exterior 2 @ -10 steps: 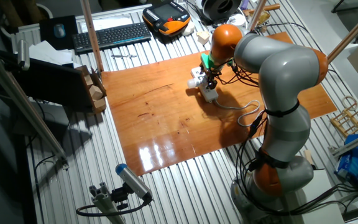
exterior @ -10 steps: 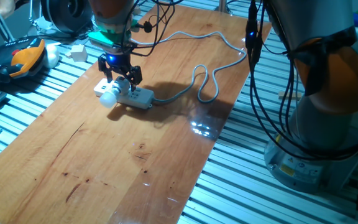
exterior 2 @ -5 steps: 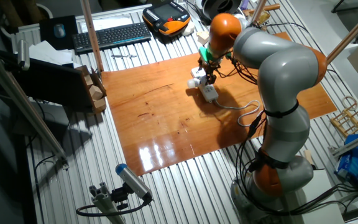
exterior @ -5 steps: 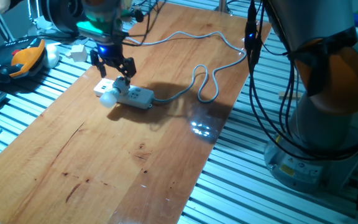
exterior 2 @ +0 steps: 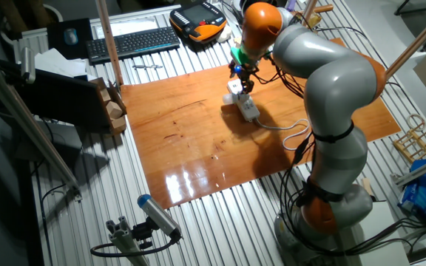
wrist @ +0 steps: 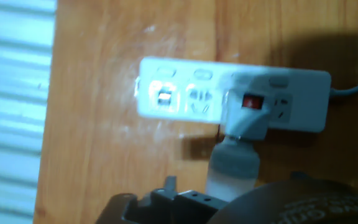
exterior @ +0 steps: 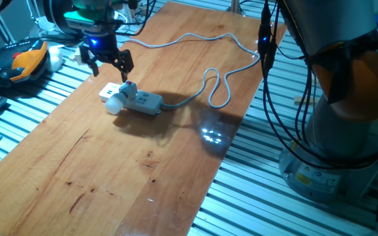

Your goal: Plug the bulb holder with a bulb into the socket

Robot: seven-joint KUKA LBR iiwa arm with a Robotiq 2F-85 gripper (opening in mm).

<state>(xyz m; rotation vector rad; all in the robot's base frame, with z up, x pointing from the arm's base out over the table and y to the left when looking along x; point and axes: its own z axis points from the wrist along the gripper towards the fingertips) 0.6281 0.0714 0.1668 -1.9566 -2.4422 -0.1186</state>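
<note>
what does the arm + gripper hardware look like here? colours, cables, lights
The arm has silver-grey rounded links with orange joint bands and caps. Black cables hang along it. The wrist carries a green glowing ring and a small blue light just above the gripper, which is black with two short dark fingers.

light: bright overhead | glare: table [exterior: 212, 134] sheen | hand view: blurred, soft, shadowed right
</note>
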